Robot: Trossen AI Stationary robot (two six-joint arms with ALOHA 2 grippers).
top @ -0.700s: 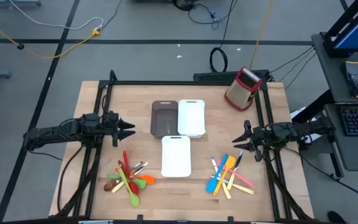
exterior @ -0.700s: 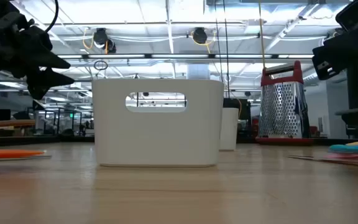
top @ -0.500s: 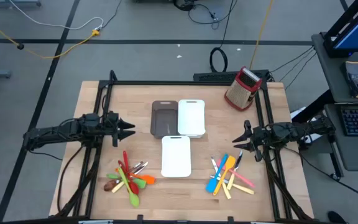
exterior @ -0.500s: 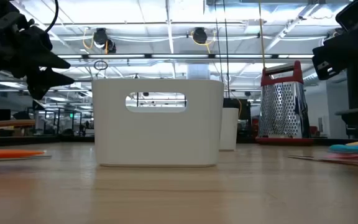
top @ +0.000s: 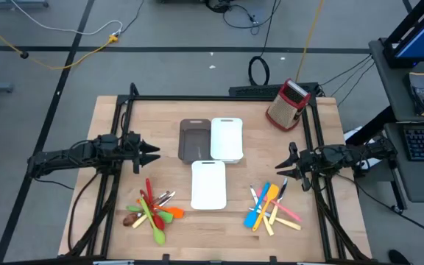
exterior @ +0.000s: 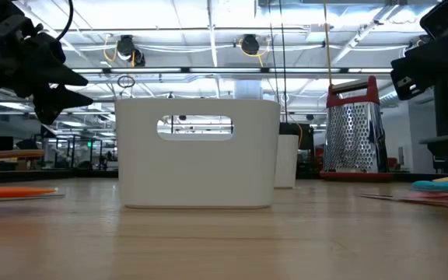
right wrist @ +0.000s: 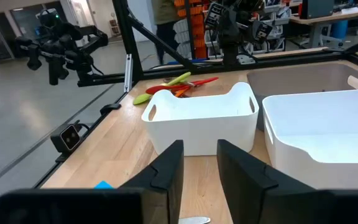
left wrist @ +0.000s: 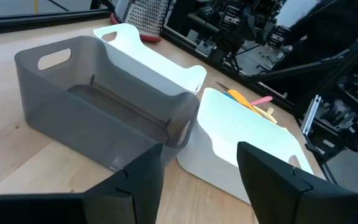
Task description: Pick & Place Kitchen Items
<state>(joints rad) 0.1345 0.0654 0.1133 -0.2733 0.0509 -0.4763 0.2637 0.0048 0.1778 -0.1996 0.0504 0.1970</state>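
wooden table (top: 124, 221), three trays (top: 209, 184), utensil piles (top: 152, 207), grater (top: 286, 104)

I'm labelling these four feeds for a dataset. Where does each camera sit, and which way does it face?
High view: overhead, straight down on the table; both arms show.
Low view: table height, facing a white tray and the box grater.
Left wrist view: past the open left gripper at the dark-brown tray.
Right wrist view: past the right gripper at white trays; red and green utensils beyond.
Shared: both wrist views show the near white tray.

Three trays (top: 210, 162) mid-table between two utensil piles (top: 152, 209) (top: 272, 207); grater (top: 288, 104) at far right corner.
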